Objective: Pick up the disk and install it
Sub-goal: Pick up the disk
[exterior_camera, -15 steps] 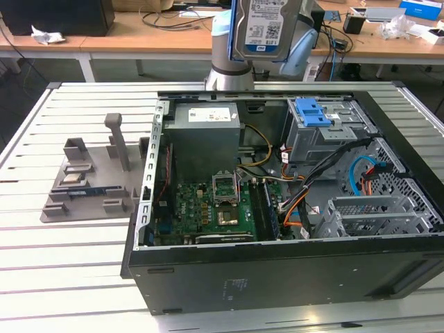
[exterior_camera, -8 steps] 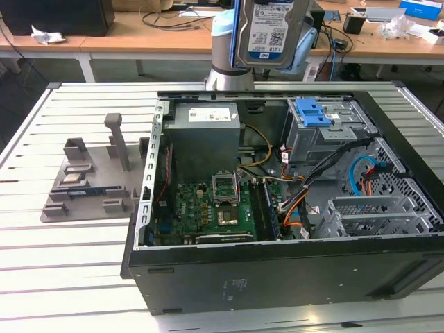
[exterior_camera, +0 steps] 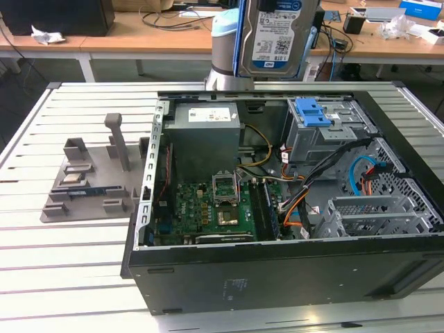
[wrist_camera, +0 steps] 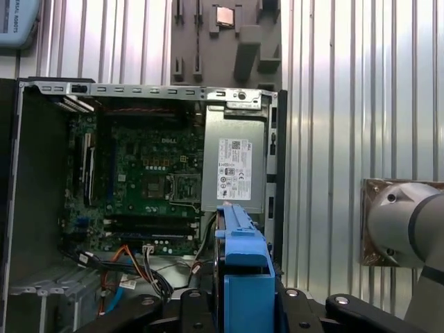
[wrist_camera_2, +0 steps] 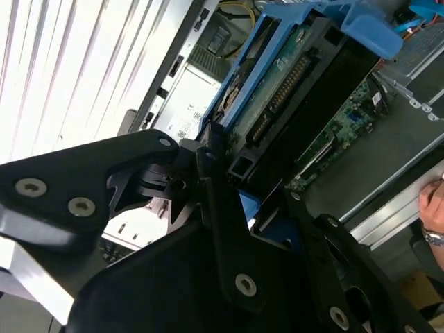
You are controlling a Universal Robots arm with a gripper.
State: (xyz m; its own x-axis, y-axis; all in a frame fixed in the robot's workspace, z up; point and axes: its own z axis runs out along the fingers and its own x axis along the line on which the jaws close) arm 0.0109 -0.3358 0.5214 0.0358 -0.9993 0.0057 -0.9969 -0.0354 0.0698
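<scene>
At the exterior view's left, one grey block [exterior_camera: 90, 177], flat on the table and just beside the case, with one small square part in a pocket, perhaps a chip. Next along, one open black case [exterior_camera: 277, 277] lying on its side; inside, one silver power unit [exterior_camera: 206, 135] and one green board [exterior_camera: 208, 208]. Above the far edge of the case, one disk [exterior_camera: 274, 35], held upright, label toward the camera, well clear of the bays below. Just behind it, one pale-blue and grey arm [exterior_camera: 223, 48]. Further right, inside the case, one blue latch [exterior_camera: 312, 111] atop one metal cage [exterior_camera: 326, 139], with orange and black wiring between board and cage.

In both wrist views, one black gripper [wrist_camera_2: 229, 187] [wrist_camera: 243, 309], clamped tight on the end of the disk, its blue rail running out over the open case. In the second wrist view, one hand [wrist_camera_2: 433, 201] with a wristwatch, near the case's rim.

Underneath everything, one white slatted metal table [exterior_camera: 69, 277]. Beyond, wooden desks [exterior_camera: 139, 38] strewn with cables, paper and boxes.
</scene>
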